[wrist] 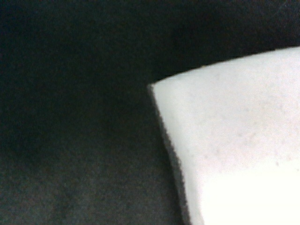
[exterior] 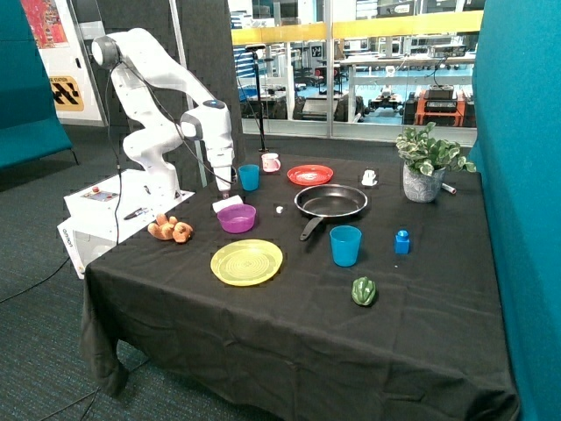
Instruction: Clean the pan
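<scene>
The black round pan (exterior: 330,201) with a metallic rim lies near the middle of the black-clothed table, its long handle (exterior: 311,228) pointing toward the front edge. My gripper (exterior: 224,188) hangs low over a white sponge block (exterior: 227,203) near the table's back corner, between a blue cup and a purple bowl and well apart from the pan. In the wrist view the white sponge (wrist: 234,140) fills one side, very close, lying on the black cloth (wrist: 70,117). The pan is out of the wrist view.
A purple bowl (exterior: 236,217) sits beside the sponge and a blue cup (exterior: 249,177) behind it. A yellow-green plate (exterior: 246,261), red plate (exterior: 310,174), second blue cup (exterior: 344,245), green pepper (exterior: 364,290), potted plant (exterior: 424,162) and brown toy (exterior: 170,230) are spread around.
</scene>
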Tool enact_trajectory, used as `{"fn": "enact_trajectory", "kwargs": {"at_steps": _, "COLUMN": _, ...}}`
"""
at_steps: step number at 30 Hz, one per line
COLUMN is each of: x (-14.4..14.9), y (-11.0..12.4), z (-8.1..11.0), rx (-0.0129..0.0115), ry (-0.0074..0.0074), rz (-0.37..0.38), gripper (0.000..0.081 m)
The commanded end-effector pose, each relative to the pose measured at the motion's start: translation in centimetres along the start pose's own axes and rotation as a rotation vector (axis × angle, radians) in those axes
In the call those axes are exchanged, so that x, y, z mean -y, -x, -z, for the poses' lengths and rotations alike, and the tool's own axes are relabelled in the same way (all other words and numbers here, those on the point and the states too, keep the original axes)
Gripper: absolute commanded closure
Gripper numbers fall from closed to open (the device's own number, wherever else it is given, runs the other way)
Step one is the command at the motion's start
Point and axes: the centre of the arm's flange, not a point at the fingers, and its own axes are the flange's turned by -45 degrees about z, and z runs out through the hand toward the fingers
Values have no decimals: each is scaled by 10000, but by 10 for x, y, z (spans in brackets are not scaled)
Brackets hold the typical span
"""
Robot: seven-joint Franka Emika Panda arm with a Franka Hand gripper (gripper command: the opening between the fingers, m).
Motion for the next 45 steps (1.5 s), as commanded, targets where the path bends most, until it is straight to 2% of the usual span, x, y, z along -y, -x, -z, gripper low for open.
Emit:
{"fn": "enact_trajectory", "kwargs": {"at_steps": 1, "x": -1, "y": -5, "z": -6, "rx": 33, "ry": -17, "rz": -23, "gripper": 55}}
{"fn": "enact_trajectory", "kwargs": {"at_steps": 17, "x": -4, "y": 2, "z": -26, "rx": 34, "ry": -16, "rz": -375, "gripper": 49}}
{"fn": "enact_trajectory", "kwargs": {"at_steps": 45, "x": -6, "y": -2, "z": -37, "rx": 34, "ry": -16, "rz": -303, "gripper": 75}}
